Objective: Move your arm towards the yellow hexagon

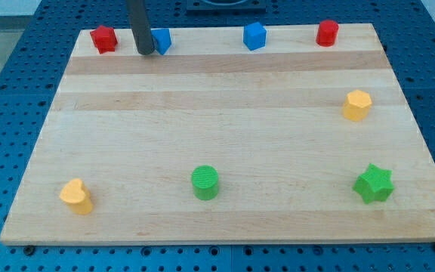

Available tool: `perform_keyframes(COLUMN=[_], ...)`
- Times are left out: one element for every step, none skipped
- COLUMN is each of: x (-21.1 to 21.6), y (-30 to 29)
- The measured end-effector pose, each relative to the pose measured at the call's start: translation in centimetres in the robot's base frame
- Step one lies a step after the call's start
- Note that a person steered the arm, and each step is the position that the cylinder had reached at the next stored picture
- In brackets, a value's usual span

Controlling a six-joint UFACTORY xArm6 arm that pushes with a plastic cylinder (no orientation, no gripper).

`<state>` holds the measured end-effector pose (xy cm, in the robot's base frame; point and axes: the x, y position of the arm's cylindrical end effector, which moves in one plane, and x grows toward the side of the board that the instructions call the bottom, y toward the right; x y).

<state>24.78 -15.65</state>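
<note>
Worktop [225,113]: my tip [146,53] far left, touching blue block [161,40], near red block [104,38]. Yellow hexagon [357,105] well apart, right; nothing between. No end effector jaws, nothing held.

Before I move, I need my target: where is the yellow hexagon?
The yellow hexagon sits near the view's right edge, below the red cylinder and above the green star.

From my remote seat I see a pale wooden board [225,151], its planks running across the view in lighter and darker bands. It lies on a blue desk [6,68] dotted with a regular grid of small holes. At the view's top a dark fixture [225,6] sits behind the board. Light is even and soft.
</note>
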Motion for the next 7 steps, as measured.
perform_keyframes(x=[-0.8,1.6,6.8,10.0,12.2,15.7,21.5], y=[0.0,0.0,-0.2,2.4,8.3,16.6,20.0])
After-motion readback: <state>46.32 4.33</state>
